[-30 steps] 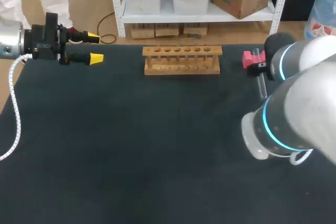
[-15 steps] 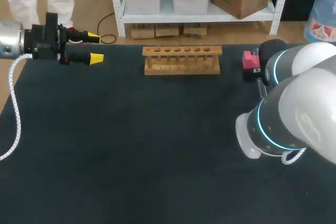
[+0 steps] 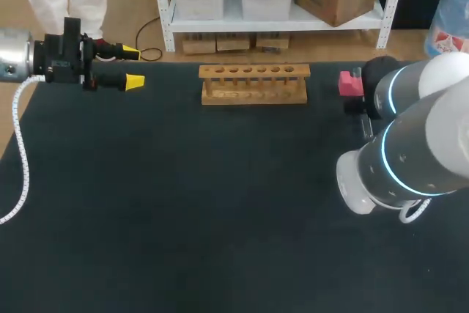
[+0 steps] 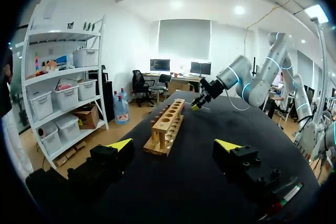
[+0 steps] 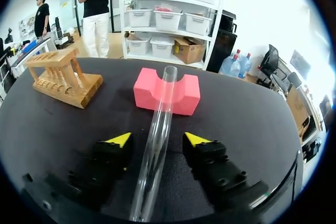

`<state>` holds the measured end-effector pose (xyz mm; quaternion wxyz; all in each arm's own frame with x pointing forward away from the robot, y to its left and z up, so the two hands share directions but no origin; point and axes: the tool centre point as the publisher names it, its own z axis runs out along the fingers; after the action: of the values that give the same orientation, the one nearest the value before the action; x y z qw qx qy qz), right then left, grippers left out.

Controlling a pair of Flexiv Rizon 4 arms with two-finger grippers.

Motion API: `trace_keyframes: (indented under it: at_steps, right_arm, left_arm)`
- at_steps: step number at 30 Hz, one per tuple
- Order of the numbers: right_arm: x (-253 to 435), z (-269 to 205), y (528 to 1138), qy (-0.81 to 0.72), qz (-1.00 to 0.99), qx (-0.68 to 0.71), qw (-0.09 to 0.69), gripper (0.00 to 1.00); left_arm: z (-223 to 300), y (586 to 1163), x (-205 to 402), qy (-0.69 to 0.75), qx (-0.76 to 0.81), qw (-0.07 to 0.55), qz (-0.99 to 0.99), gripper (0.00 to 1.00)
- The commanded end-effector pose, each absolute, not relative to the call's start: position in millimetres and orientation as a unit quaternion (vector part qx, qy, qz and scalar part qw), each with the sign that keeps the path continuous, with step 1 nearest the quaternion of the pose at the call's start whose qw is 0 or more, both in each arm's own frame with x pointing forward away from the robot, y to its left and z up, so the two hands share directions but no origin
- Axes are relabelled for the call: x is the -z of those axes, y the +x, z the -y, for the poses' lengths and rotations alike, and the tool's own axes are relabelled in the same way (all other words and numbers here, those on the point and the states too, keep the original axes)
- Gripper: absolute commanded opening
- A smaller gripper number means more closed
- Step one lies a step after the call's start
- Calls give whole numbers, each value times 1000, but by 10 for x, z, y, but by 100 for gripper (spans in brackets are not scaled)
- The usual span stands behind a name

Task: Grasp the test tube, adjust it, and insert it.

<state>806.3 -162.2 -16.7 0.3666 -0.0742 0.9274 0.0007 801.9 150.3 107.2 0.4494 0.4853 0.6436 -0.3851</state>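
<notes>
A clear glass test tube (image 5: 160,114) lies on the black table, its far end resting in the groove of a pink foam block (image 5: 181,95). My right gripper (image 5: 157,140) straddles the tube's middle. It is open, with a gap between the tube and each yellow-tipped finger (image 5: 119,140). In the head view my right arm (image 3: 410,137) covers most of the tube next to the pink block (image 3: 349,83). The wooden rack (image 3: 254,83) stands at the table's far middle. At the far left my left gripper (image 3: 133,67) hangs open and empty, pointing toward the rack (image 4: 167,129).
The black table (image 3: 183,203) stretches bare between the arms. A white cable (image 3: 20,159) trails from my left arm along the table's left edge. The table's far edge is close to the pink block.
My right arm has shifted slightly over the tube at the table's right, and less of the tube shows in the head view. The left arm has kept still.
</notes>
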Motion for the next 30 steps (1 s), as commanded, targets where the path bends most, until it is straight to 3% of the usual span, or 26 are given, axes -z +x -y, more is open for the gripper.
trace_keyframes:
  at_steps: [1,9,20,30]
  right_arm:
    - [200,1642,8100,-89,-928,-41,359,45]
    - [232,1635,8104,-86,-932,-40,350,38]
    - [190,1620,8094,-88,-935,-26,342,41]
    - [199,1620,8091,-89,-939,-19,331,13]
  left_arm:
    - [-1508,8016,-1061,485,385,451,-642,100]
    - [-1508,8016,-1061,485,385,451,-642,100]
    - [-1508,8016,-1061,485,385,451,-642,100]
    - [-1508,8016,-1061,485,385,451,-642,100]
